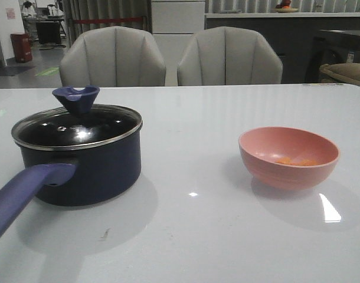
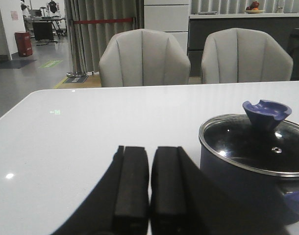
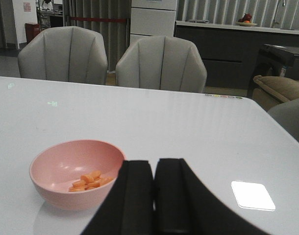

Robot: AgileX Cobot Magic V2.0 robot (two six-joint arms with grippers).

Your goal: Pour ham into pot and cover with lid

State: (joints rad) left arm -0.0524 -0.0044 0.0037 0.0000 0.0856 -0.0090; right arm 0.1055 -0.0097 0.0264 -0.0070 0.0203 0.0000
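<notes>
The dark navy pot (image 1: 85, 168) stands at the left of the white table, its purple-blue handle (image 1: 23, 191) pointing toward the near left edge. The glass lid (image 1: 77, 127) with its blue knob (image 1: 76, 98) sits on the pot. The ham (image 1: 297, 160) lies as small orange chunks in the pink bowl (image 1: 288, 156) at the right. My left gripper (image 2: 149, 152) is shut and empty, beside the pot (image 2: 247, 181). My right gripper (image 3: 154, 164) is shut and empty, beside the bowl (image 3: 73, 171) holding ham (image 3: 89, 180). Neither gripper shows in the front view.
Two grey chairs (image 1: 112, 59) (image 1: 227, 59) stand behind the table's far edge. A bright light reflection (image 3: 252, 195) lies on the table beside my right gripper. A brown seat (image 1: 345, 73) is at the far right.
</notes>
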